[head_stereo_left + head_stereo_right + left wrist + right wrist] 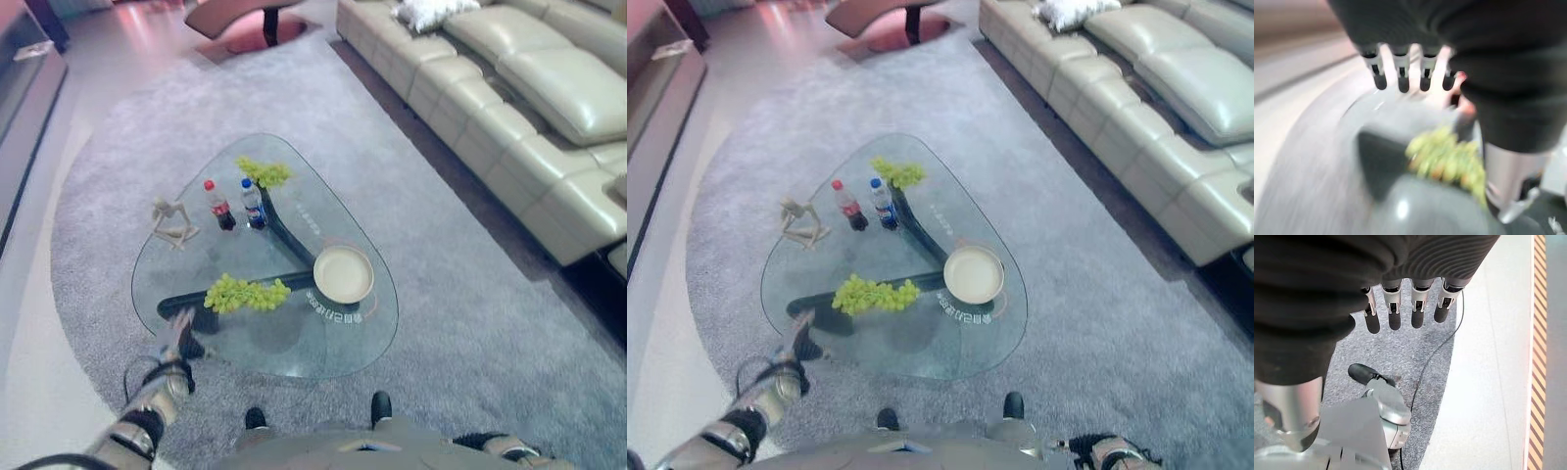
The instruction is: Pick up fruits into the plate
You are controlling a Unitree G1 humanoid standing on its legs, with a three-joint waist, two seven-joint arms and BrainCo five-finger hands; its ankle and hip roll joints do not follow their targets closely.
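Left eye view: left hand (177, 331) at tabletop (294, 348) edge, fingers straight, empty.
Grapes (245, 293): soft, fragile; grasp at bunch centre.
Plate (343, 273): empty.

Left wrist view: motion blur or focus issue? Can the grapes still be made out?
Left wrist view: the background is smeared, most likely motion blur; the grapes read as a green blob past the left hand. Left eye view: the same grapes look distinct on the glass table, near the plate.
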